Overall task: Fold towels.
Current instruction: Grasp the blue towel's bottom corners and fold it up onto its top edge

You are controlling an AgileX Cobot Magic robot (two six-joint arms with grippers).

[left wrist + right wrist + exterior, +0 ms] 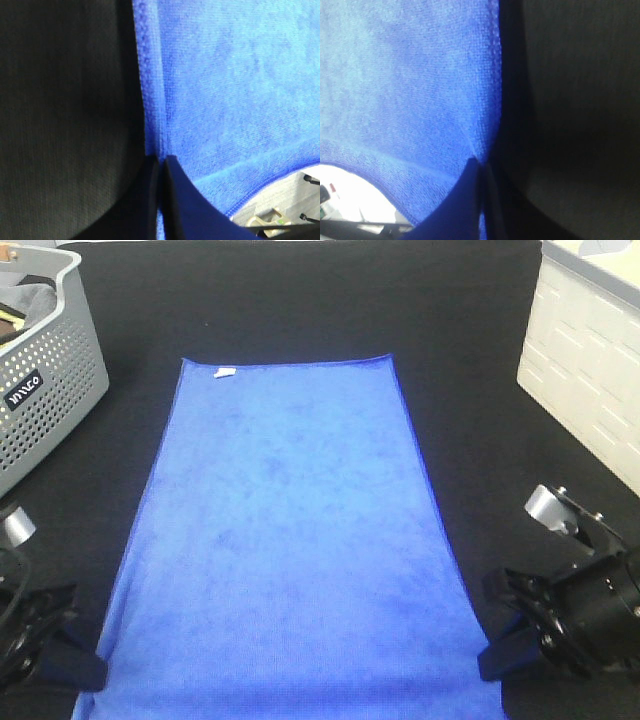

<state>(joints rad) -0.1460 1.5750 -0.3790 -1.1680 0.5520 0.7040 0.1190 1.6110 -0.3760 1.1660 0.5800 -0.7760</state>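
Note:
The royal-blue towel (290,540) lies spread flat and lengthwise on the black table (300,300), its small white tag (225,372) at the far left corner. My left gripper (95,665) is at the towel's near left corner. The left wrist view shows that gripper (160,167) shut on the hemmed left edge of the towel (235,100). My right gripper (490,660) is at the near right corner. The right wrist view shows that gripper (481,170) shut on the right edge of the towel (410,85). The near corners hang slightly over the table's front edge.
A perforated grey basket (40,370) with dark cloth in it stands at the far left. A white quilted box (590,370) stands at the far right. The floor shows below the table's front edge in both wrist views.

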